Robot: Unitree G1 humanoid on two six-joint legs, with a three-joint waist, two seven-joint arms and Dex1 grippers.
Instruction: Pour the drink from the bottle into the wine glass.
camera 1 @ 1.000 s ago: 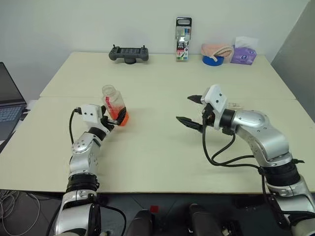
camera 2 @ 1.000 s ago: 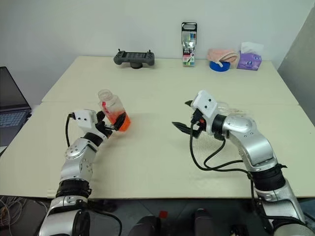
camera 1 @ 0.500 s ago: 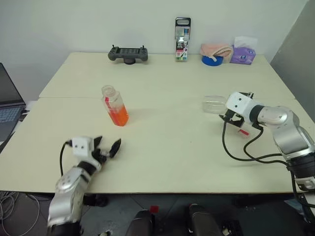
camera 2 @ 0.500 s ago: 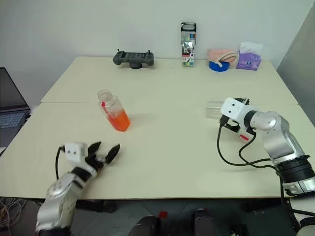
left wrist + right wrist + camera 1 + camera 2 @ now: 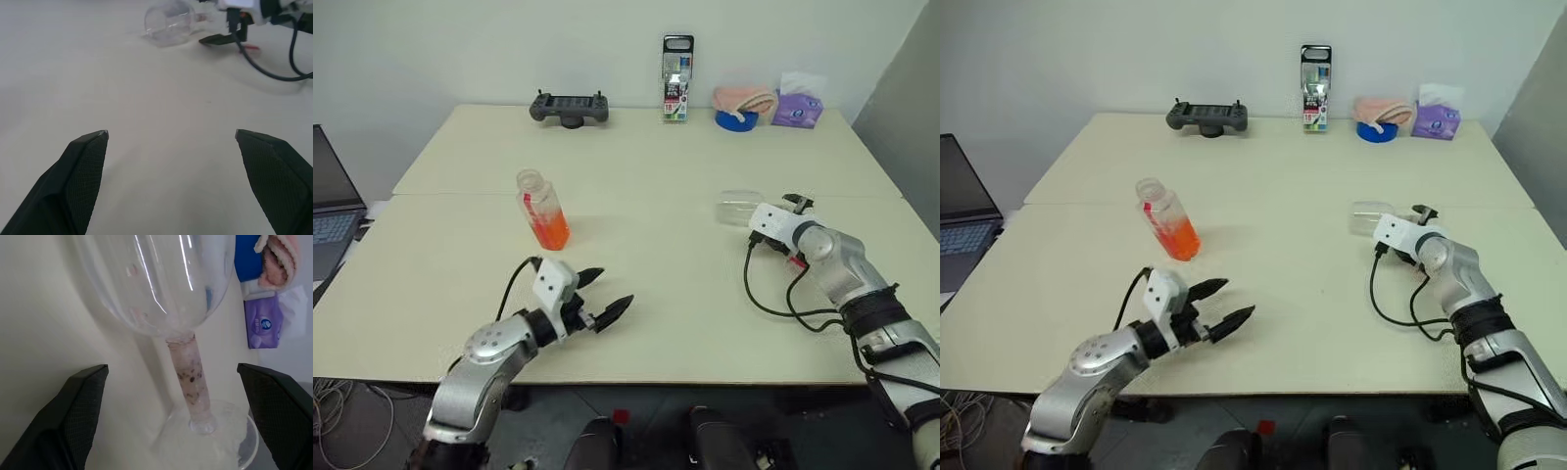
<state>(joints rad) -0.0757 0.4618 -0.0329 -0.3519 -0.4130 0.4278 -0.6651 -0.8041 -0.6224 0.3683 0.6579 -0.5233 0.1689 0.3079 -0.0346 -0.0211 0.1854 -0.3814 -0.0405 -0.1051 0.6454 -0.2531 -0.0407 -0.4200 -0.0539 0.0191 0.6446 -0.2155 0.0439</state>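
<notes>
1. On the table (image 5: 636,157), toward its right edge, the wine glass (image 5: 738,209) lies on its side, stem between the wide-spread, empty fingers of the right gripper (image 5: 176,377), bowl pointing toward the table's middle.
2. Nearer the left edge stands the uncapped bottle (image 5: 542,211), upright, drink (image 5: 551,231) low inside.
3. At the near edge hovers the left gripper (image 5: 601,297), spread wide, holding nothing, well apart from the bottle.

A wide, pale cream desk (image 5: 636,157) stands against a plain white wall (image 5: 489,49), with a seam running across it from side to side; a grey panel (image 5: 906,108) rises at the right edge; an open laptop (image 5: 331,211) sits off the left side; cables (image 5: 342,421) lie on the floor below it; the light is soft and even, throwing faint shadows.
</notes>
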